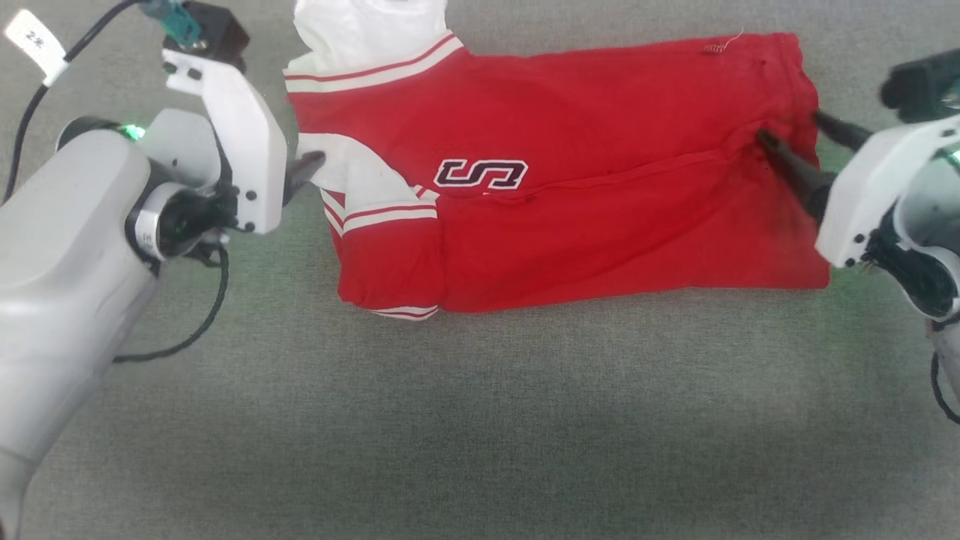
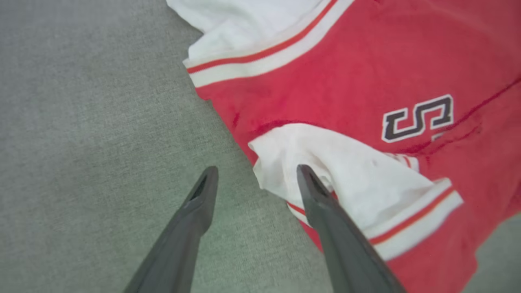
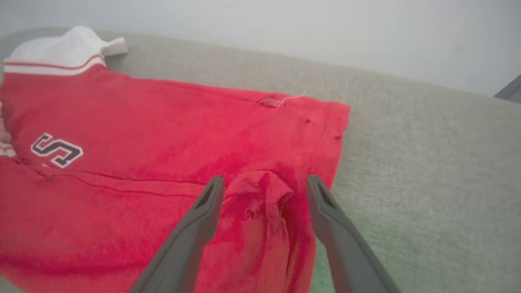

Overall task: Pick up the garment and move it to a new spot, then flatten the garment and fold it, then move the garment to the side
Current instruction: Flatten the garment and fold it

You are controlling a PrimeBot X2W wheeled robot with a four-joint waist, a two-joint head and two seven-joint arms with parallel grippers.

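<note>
Garment (image 1: 570, 195): lies on the grey-green cloth-covered desk (image 1: 480, 420), folded into a long band that runs across the head view. The sleeve end is toward the robot's left and the hem end toward its right. The red body faces up, with one black, white-outlined "S" (image 1: 480, 174) showing sideways near the fold line. One white sleeve (image 1: 360, 176) with striped trim is turned in over the red body. The other white sleeve (image 1: 360, 30) sticks out at the far edge. A loose thread (image 1: 720, 46) sits near the far edge toward the hem.

Left end effector (image 2: 256, 173): at the sleeve end, low over the desk. Its fingers are spread wide and nothing is gripped. In the left wrist view one finger (image 2: 203, 195) is over bare desk just beside the garment's edge. The other finger (image 2: 313, 191) lies over the folded-in white sleeve. Whether that tip presses the cloth I cannot tell. The garment's edge passes between the two fingers.

Right end effector (image 3: 264, 181): at the hem end, pointing in over the cloth. Its fingers are also spread wide. A small raised pucker of red fabric (image 3: 260, 191) stands between them, not pinched by either finger. In the right wrist view one finger is over the red body and the other is near the hem corner, beside bare desk. The cloth around the pucker looks wrinkled, while the rest of the band lies fairly flat.
</note>
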